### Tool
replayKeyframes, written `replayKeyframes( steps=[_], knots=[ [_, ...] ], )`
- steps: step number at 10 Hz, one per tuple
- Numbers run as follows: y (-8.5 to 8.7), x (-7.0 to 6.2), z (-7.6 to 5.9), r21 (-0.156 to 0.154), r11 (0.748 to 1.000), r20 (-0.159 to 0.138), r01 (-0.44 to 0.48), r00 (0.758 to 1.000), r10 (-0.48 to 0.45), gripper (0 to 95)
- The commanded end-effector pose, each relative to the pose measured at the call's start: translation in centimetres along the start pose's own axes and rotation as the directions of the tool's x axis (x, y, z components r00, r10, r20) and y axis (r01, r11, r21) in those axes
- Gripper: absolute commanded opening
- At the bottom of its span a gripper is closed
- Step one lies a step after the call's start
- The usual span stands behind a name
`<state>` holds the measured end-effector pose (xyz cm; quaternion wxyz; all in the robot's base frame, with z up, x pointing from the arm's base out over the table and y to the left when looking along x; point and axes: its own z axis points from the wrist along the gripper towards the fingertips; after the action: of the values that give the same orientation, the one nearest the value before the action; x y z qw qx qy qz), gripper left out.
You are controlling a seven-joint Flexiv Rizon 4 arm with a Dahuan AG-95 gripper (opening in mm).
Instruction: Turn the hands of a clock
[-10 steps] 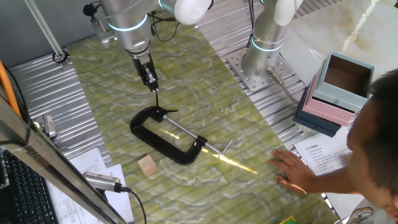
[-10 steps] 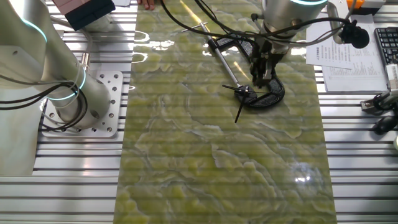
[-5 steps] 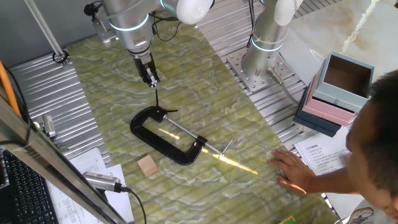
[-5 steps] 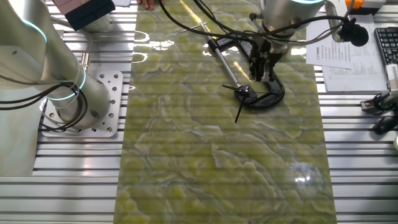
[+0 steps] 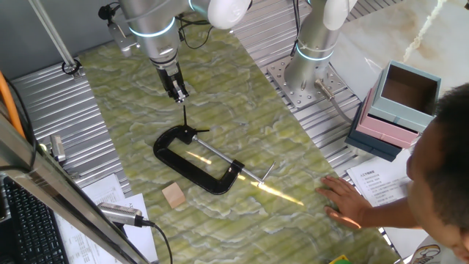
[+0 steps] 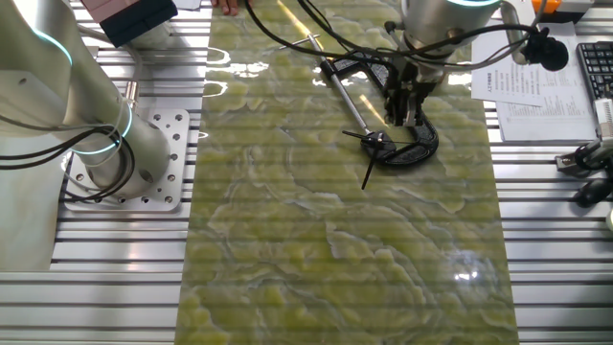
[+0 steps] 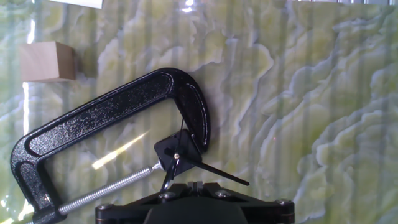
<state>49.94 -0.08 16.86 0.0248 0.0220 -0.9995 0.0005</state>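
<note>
The gripper [image 5: 179, 95] has stayed in place and hangs above the hands [image 5: 187, 126], not touching. I cannot tell if it is pinched. The hands sit in the black clamp [image 5: 196, 161] on the table [image 5: 286, 158].

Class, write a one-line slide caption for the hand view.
Two black clock hands held in a black C-clamp on green marbled table, wooden block nearby.
</note>
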Motion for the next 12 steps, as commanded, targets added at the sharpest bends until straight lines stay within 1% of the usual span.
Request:
replayKeyframes(
  steps=[1,2,4,5,7,8,9,10,11,12],
  knots=[
    [-0.2,-0.2,0.3,-0.001,1.0,0.005,0.013,1.0,-0.013,0.0],
    [-0.6,-0.4,0.7,0.001,1.0,0.018,0.023,1.0,-0.023,0.0],
    [-1.4,-0.7,1.8,0.009,0.999,0.02,0.038,0.999,-0.038,0.0],
    [-1.8,-0.9,2.4,0.01,0.999,0.026,0.047,0.999,-0.047,0.0],
    [-2.7,-1.2,4.0,0.008,0.998,0.042,0.06,0.997,-0.06,0.0],
    [-3.3,-1.4,5.3,0.006,0.999,0.071,0.053,0.996,-0.053,0.0],
    [-3.5,-1.5,6.3,0.008,0.999,0.1,0.044,0.994,-0.045,0.0],
    [-3.6,-1.6,6.9,0.011,0.999,0.107,0.041,0.993,-0.042,0.0],
    [-3.7,-1.7,8.2,0.013,0.999,0.116,0.041,0.992,-0.042,0.0],
    [-3.8,-1.7,9.1,0.011,0.999,0.134,0.039,0.99,-0.04,0.0]
  ],
)
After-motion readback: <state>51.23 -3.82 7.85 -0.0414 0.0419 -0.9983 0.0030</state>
